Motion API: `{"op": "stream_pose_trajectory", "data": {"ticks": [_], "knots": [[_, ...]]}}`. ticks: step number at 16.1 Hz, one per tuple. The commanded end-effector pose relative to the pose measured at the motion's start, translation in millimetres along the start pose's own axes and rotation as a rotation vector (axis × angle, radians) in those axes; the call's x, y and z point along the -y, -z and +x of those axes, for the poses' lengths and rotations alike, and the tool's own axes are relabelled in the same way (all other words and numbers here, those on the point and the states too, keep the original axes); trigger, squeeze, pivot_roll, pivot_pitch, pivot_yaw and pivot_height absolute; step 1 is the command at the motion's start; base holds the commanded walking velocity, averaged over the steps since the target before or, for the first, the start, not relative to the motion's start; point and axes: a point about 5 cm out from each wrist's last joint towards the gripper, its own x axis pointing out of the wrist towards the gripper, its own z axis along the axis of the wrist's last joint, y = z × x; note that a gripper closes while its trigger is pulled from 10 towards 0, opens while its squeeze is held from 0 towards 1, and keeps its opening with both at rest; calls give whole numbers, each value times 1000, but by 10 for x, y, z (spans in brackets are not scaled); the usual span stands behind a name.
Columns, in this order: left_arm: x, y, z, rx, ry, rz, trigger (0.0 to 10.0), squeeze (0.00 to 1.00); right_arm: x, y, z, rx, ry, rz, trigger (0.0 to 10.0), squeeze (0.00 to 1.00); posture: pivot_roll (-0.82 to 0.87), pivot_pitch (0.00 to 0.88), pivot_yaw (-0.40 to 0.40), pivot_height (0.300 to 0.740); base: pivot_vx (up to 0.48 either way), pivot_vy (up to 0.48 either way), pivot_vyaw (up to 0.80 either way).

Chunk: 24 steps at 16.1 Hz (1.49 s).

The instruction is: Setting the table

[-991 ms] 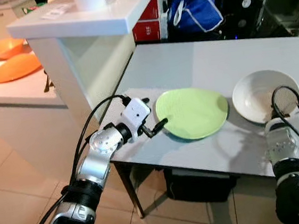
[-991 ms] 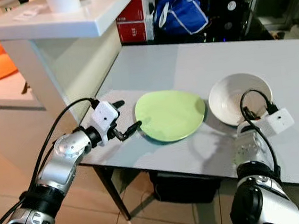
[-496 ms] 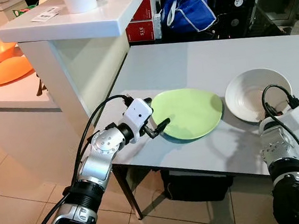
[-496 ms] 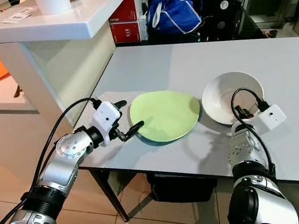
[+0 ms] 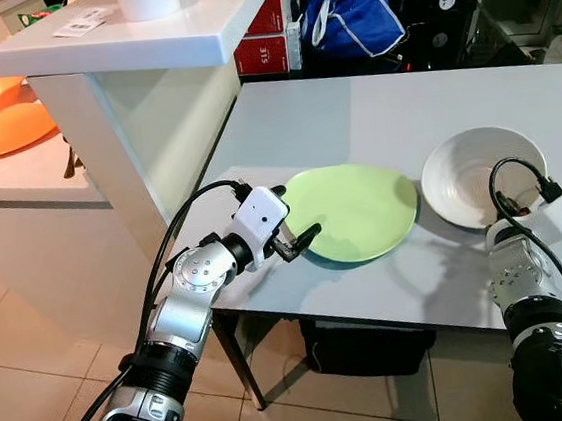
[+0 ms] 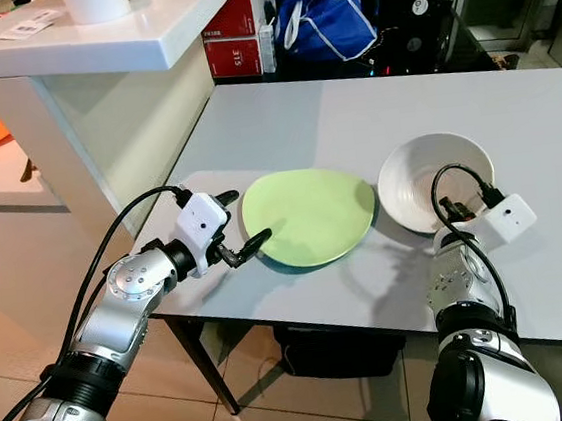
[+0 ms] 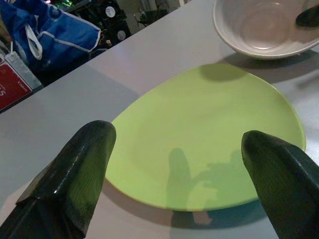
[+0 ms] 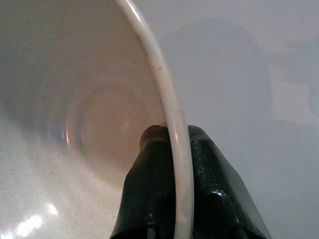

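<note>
Green plate (image 5: 354, 211) flat on grey table (image 5: 372, 120), smooth matte, rounded-off oval — long axis running from left gripper (image 5: 293, 219) across toward white bowl (image 5: 478, 176). Left gripper spread wide, gripping nothing, fingertips (image 7: 79, 174) straddling plate's near-left edge, just short of it. Right gripper (image 8: 172, 149) clamped on bowl's near rim — one finger inside, one outside. Bowl upright, glossy, faintly speckled, round, just beyond plate's far end. White counter (image 5: 142, 39) beyond left gripper.
</note>
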Motion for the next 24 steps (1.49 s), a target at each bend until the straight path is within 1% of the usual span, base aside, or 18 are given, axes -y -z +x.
{"op": "stream_pose_trajectory", "data": {"ticks": [1,3,4,5,10,11,12,13,14,17,19,20,21,22,24], "knots": [[0,-3,-10,-8,-5,16,10000,0,564,670,-259,-297,222,-66,0,0,-13,0,156,740,0,0,0],[2,-8,-4,-7,-5,17,10000,0,547,661,-248,-308,213,-84,0,0,-14,0,156,740,0,0,0],[3,-13,-2,-6,-4,18,10000,0,551,669,-250,-319,220,-88,8157,941,-14,0,156,740,0,0,0],[4,-15,-1,-6,-4,19,10000,0,552,668,-250,-318,220,-96,10000,1000,-14,0,157,740,0,0,0],[12,-6,-3,-11,-3,24,10000,0,540,666,-247,-312,207,-75,10000,1000,-15,0,158,740,0,0,0],[12,-7,-4,-11,-2,24,10000,0,513,662,-240,-312,192,-83,10000,1000,-15,0,158,740,0,0,0],[12,-8,-3,-10,-2,24,10000,0,505,660,-237,-317,191,-114,10000,1000,-15,0,159,740,0,0,0],[15,-9,-1,-10,-3,24,10000,0,500,658,-234,-320,186,-134,10000,537,-15,0,157,740,0,0,0],[16,-10,0,-10,-3,24,10000,0,501,654,-233,-318,187,-149,10000,0,-15,2,157,740,0,0,0],[18,-14,6,-8,-6,24,10000,0,468,617,-211,-301,179,-182,10000,0,-16,3,153,740,0,0,0],[18,-11,6,-9,-6,25,10000,0,448,596,-199,-294,173,-189,10000,0,-17,2,153,740,0,0,0],[16,-10,7,-9,-9,26,10000,0,409,553,-174,-279,167,-198,10000,0,-18,2,151,740,0,0,0],[14,-11,8,-8,-11,25,10000,0,378,513,-152,-266,171,-205,10000,596,-19,2,150,740,0,0,0],[14,-12,10,-7,-14,24,10000,0,334,474,-130,-253,166,-191,10000,1000,-20,2,147,740,0,0,0],[19,-13,16,-6,-16,22,10000,0,292,440,-111,-242,157,-199,10000,1000,-20,3,143,740,0,0,0]]}}
